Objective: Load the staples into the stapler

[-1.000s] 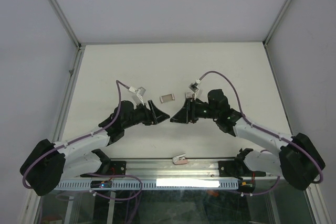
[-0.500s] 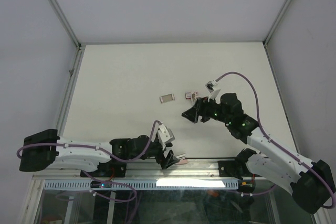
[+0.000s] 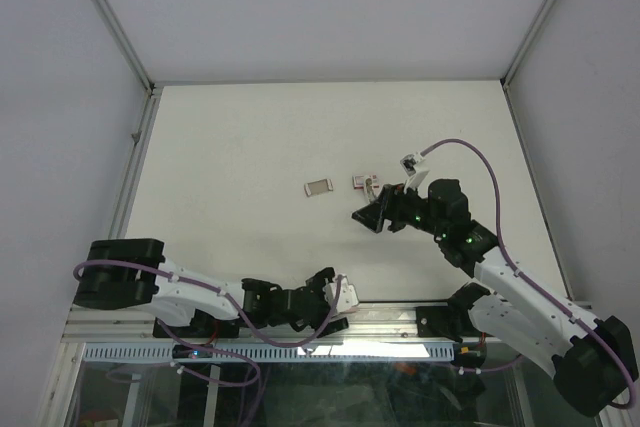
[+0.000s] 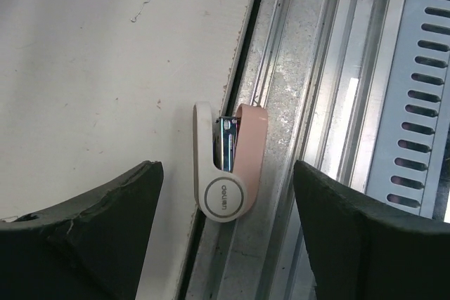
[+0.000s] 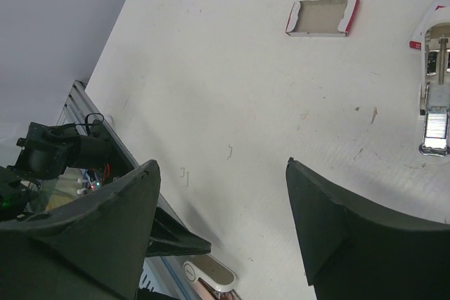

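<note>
Stretched low along the near edge, the left gripper (image 3: 336, 304) stood spread wide, its fingers either side of the stapler (image 4: 247, 152) without touching it. That glossy pink-and-white wedge straddled the seam between the matte white table (image 4: 105, 68) and the ribbed metal rail (image 4: 316, 68). Mid-table, with open room around, lay the cardboard sleeve (image 3: 318, 186), then the tray (image 3: 365, 183) with its silvery strip (image 5: 436, 124). Near these the right gripper (image 3: 365, 217) hung released and empty.
</note>
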Robot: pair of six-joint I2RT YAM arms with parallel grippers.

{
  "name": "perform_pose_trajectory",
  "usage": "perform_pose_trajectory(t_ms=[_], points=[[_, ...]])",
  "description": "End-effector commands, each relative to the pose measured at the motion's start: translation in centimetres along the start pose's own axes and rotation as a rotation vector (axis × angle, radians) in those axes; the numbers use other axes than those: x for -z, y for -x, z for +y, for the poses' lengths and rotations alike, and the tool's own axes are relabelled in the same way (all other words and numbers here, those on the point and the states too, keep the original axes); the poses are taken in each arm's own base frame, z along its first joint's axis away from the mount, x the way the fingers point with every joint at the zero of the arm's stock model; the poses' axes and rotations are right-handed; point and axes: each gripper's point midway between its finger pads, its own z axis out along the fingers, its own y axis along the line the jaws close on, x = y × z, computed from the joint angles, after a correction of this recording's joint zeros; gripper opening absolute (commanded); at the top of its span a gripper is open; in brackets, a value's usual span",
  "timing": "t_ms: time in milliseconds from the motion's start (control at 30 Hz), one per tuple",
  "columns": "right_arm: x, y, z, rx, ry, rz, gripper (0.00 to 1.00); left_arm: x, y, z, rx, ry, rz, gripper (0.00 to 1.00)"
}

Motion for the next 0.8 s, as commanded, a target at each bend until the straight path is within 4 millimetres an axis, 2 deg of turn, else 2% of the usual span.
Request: perform_pose_trajectory(t_ms=[0, 33, 267, 400, 467, 533, 633, 767], points=[[0.2, 1.3, 0.9, 0.004, 0.046, -0.054, 0.75, -1.3, 2.2, 0.2, -0.097, 0.070, -0.038, 0.75], [0.2, 1.4, 0.9, 0.002, 0.048, -0.056, 0.75, -1.5, 2.0, 0.1, -0.114, 0.072, -0.025, 0.73], [0.4, 1.5, 0.4, -0.016, 0.039, -0.062, 0.75, -2.1, 0.6, 0.0, -0.154, 0.115, 0.027, 0.42], [0.4, 1.5, 0.2, -0.027, 0.031, -0.059, 0.75, -1.7, 1.6, 0.4, -0.089, 0.146, -0.011, 0.23], [0.5, 1.6, 0.2, -0.033, 0.034, -0.059, 0.75, -1.6, 2.2, 0.6, -0.030, 0.151, -0.034, 0.08], [0.6, 1.9, 0.3, -0.033, 0.036, -0.066, 0.75, -1.2, 4.0, 1.1, 0.051, 0.140, -0.088, 0.00], [0.7, 2.2, 0.5, -0.030, 0.042, -0.063, 0.75, -1.0, 6.2, 2.5, 0.202, 0.091, -0.153, 0.00], [0.6, 2.0, 0.4, -0.054, 0.063, -0.055, 0.77, -0.1, 10.4, 6.9, 0.475, 0.030, -0.309, 0.00]])
